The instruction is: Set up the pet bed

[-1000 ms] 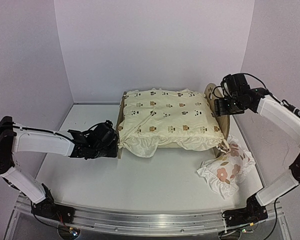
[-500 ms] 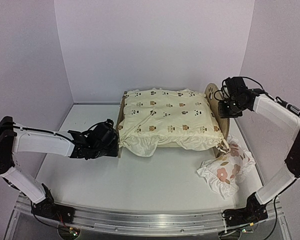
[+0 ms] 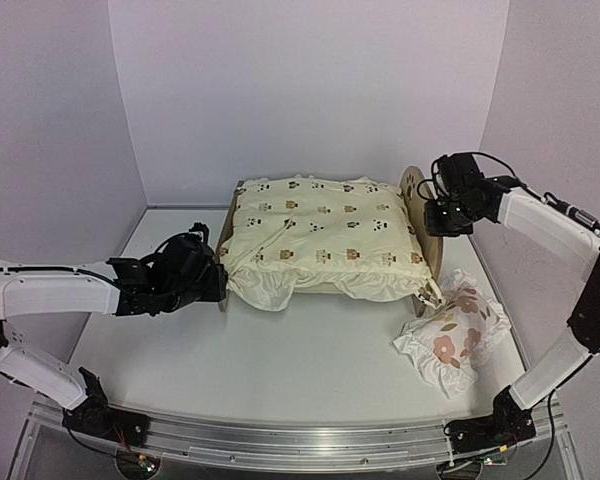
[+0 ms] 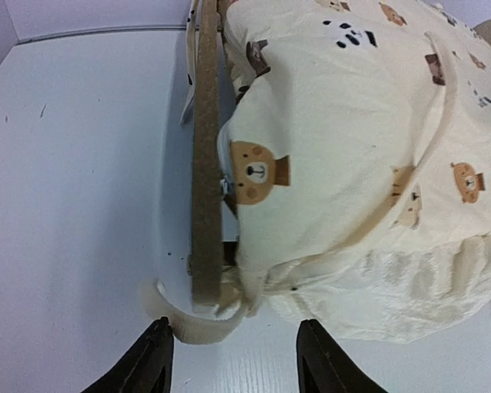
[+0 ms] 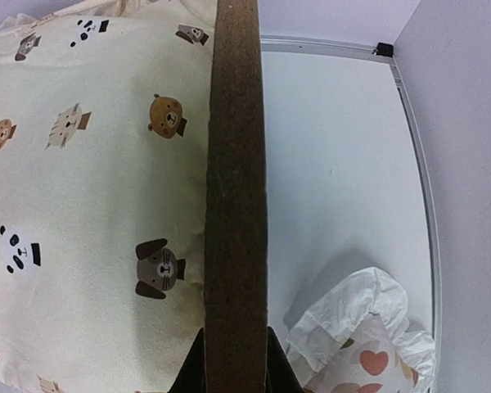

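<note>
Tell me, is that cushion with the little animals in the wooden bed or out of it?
In. The cushion lies spread inside the pet bed, between its end boards, its near edge hanging over the side.

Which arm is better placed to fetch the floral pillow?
Right. The pillow lies on its side of the table, beside the pet bed headboard that the right gripper clamps; it must release first. The left gripper, open, is at the opposite end.

Cream animal-print cushion (image 3: 320, 235), hem bunched at left (perhaps tie strings); floral ruffled pillow (image 3: 450, 335) on white table (image 3: 300, 365).
</note>
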Action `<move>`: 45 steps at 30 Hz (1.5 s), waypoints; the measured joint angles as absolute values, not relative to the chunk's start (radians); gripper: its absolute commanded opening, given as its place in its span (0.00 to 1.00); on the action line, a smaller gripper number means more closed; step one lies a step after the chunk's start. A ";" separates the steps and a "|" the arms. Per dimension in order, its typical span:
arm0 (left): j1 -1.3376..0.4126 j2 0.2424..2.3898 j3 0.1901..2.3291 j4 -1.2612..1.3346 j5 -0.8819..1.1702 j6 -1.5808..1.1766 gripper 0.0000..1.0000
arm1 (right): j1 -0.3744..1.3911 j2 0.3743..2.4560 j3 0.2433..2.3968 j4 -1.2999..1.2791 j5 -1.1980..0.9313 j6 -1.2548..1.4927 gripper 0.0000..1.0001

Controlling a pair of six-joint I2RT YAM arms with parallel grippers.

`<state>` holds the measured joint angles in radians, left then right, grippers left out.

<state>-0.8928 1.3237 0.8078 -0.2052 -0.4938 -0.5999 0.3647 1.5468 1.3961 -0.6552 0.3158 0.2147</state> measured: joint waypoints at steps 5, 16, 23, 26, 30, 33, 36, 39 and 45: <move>-0.893 1.231 0.805 -0.327 -0.508 -0.637 0.79 | 0.482 1.618 1.460 -0.648 0.372 0.280 0.00; -0.893 0.970 0.781 -0.549 -0.526 -0.728 0.99 | 0.669 1.798 1.641 -0.611 0.416 0.305 0.00; -0.893 0.952 0.828 -0.625 -0.526 -0.721 0.91 | 0.736 1.825 1.663 -0.593 0.430 0.310 0.36; -0.893 0.994 0.862 -0.600 -0.489 -0.671 0.88 | 0.750 1.823 1.645 -0.588 0.410 0.285 0.54; -0.921 1.153 0.960 -0.547 -0.442 -0.592 0.84 | 0.774 1.779 1.550 -0.593 0.388 0.235 0.63; -0.995 1.291 1.060 -0.501 -0.417 -0.511 0.84 | 0.781 1.691 1.456 -0.603 0.380 0.214 0.68; -1.059 1.405 1.162 -0.456 -0.378 -0.436 0.83 | 0.780 1.542 1.343 -0.600 0.380 0.207 0.70; -1.100 1.540 1.287 -0.404 -0.325 -0.354 0.76 | 0.779 1.356 1.216 -0.599 0.386 0.210 0.70; -1.134 1.811 1.488 -0.330 -0.271 -0.223 0.71 | 0.778 1.098 1.014 -0.602 0.394 0.244 0.70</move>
